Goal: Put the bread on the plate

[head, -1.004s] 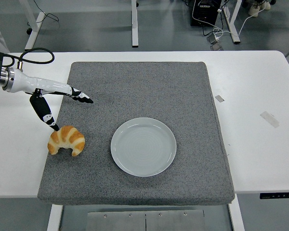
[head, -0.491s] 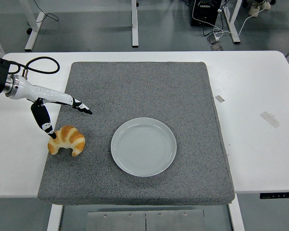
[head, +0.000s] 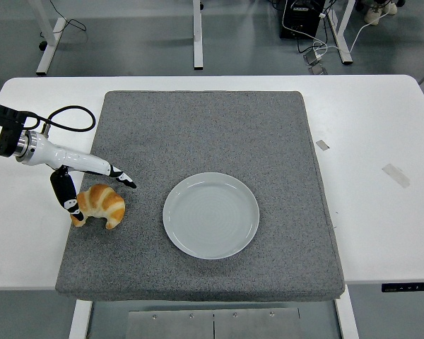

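While the croissant (head: pixel 99 205) lies on the grey mat (head: pixel 198 134) left of the pale plate (head: pixel 210 215), well apart from it, my left hand (head: pixel 78 176) straddles it with fingers spread wide: thumb (head: pixel 65 198) touching its left end, another finger (head: pixel 120 176) stretched above it, nothing grasped.

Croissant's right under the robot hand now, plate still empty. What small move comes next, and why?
Probably close the left robot hand on the croissant. One finger sits at its left end and another reaches past its upper right, so the hand straddles the croissant without gripping it. It lies on the grey mat, left of the empty plate, so it needs grasping before any carry.
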`<state>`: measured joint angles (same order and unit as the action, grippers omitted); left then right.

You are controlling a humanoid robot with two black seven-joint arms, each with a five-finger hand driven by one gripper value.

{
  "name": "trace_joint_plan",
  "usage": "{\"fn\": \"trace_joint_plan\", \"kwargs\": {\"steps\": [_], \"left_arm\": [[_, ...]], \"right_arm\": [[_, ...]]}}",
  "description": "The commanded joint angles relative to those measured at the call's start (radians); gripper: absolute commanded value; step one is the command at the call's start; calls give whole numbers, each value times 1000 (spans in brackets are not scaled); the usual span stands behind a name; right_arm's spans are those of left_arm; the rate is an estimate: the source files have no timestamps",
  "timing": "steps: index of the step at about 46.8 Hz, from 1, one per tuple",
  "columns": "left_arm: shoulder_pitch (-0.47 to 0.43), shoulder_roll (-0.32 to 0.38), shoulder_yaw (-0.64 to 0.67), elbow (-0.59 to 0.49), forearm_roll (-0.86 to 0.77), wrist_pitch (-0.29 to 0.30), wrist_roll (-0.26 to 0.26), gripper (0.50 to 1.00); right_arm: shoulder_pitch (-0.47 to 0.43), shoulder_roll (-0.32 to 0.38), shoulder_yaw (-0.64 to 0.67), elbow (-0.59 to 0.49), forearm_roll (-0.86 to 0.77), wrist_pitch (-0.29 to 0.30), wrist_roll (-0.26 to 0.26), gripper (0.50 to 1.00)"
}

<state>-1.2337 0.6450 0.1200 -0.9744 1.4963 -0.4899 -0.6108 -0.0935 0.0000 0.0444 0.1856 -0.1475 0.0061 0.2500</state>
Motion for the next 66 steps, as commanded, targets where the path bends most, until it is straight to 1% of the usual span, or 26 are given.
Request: {"fn": "trace_joint_plan", "kwargs": {"steps": [1, 7, 10, 13, 19, 23, 27, 32, 44, 51, 56, 66], "left_arm": [[2, -1, 13, 0, -1, 20, 0, 948], [2, -2, 18, 0, -1, 33, 0, 919], [2, -1, 18, 0, -1, 43, 0, 887], [2, -2, 20, 0, -1, 57, 0, 851], [0, -4, 20, 0, -1, 79, 0, 759], [0, -14, 20, 2, 1, 106, 0, 701], [2, -22, 20, 2, 2, 139, 0, 657], [0, -22, 21, 3, 1, 154, 0, 621], [-6, -24, 20, 3, -2, 157, 0, 524], [-21, -21, 20, 3, -14, 156, 0, 519], [-49, -19, 17, 0, -27, 148, 0, 519], [-130, -24, 13, 0, -125, 136, 0, 519]], "right_arm": [[0, 0, 0, 0, 0, 0, 0, 1000], [0, 0, 0, 0, 0, 2, 0, 1000], [0, 0, 0, 0, 0, 0, 0, 1000], [0, 0, 0, 0, 0, 0, 0, 1000], [0, 0, 0, 0, 0, 0, 0, 1000], [0, 0, 0, 2, 0, 2, 0, 1000], [0, 0, 0, 2, 0, 2, 0, 1000], [0, 0, -1, 2, 0, 0, 0, 1000], [0, 0, 0, 2, 0, 2, 0, 1000], [-2, 0, 0, 3, 0, 2, 0, 1000], [-2, 0, 0, 3, 0, 2, 0, 1000], [0, 0, -1, 3, 0, 2, 0, 1000]]}}
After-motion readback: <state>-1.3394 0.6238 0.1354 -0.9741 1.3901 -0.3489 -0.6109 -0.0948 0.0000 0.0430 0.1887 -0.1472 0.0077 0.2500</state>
